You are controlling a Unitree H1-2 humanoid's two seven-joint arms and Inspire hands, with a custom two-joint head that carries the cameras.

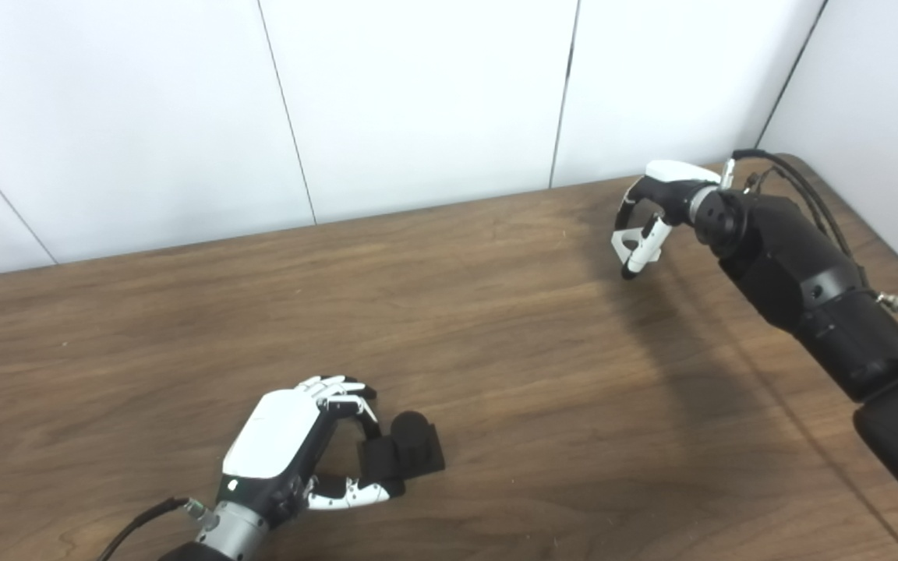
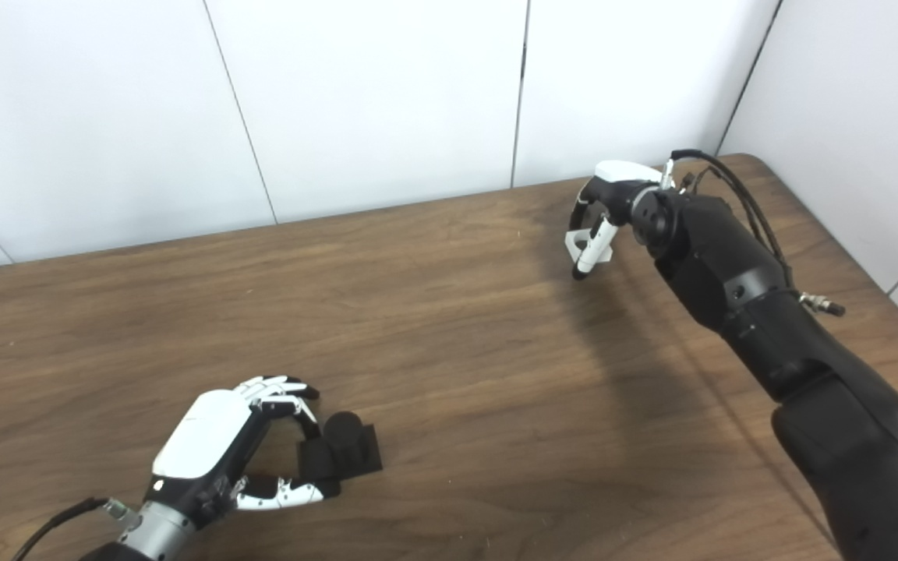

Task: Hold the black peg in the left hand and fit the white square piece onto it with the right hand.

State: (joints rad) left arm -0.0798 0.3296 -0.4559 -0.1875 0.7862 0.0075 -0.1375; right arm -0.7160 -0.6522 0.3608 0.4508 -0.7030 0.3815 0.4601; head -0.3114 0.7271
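At lower left of the frame, my left hand (image 1: 285, 444) closes its fingers and thumb around the black peg (image 1: 410, 448), whose square base rests on the table (image 1: 496, 327). At upper right, my right hand (image 1: 652, 214) curls around the white square piece (image 2: 585, 248), apparently pinching it. Risk: the two parts are well apart; a loose pinch during travel could drop the piece, and a tilted peg would block seating. No containers are present.
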